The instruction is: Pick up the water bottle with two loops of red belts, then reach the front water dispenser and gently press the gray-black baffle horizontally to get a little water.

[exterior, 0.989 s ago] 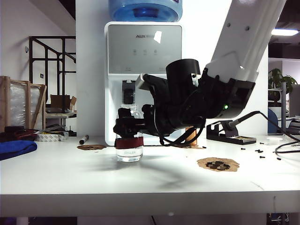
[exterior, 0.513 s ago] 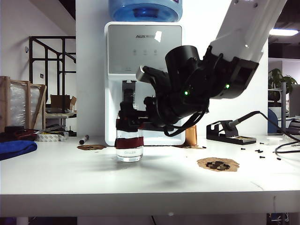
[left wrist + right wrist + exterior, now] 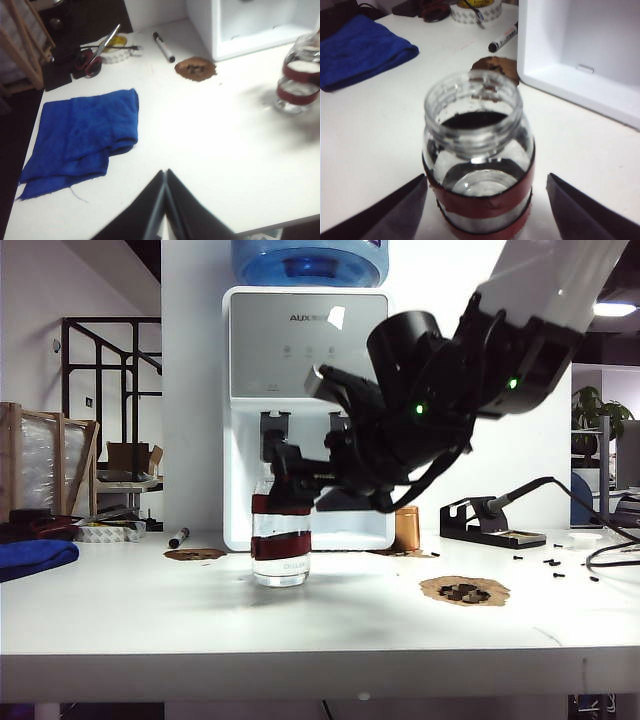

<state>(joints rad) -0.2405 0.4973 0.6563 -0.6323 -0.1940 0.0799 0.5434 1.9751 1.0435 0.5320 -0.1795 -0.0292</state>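
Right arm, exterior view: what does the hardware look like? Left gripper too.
Right arm: white link, then glossy black wrist housing with two green indicator lights and looping black cables. Right gripper: black, with flat dark fingers. Left gripper: only two dark wedge-shaped fingers show in its wrist view.

White table (image 3: 330, 625), blue cloth (image 3: 82, 135), marker (image 3: 163, 47)

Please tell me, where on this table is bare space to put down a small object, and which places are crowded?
Bare: the white table front, between the blue cloth and the water bottle. Crowded: the back left corner with tape roll and marker; around the bottle, flanked by the open right gripper; the closed left gripper hovers near the front edge.
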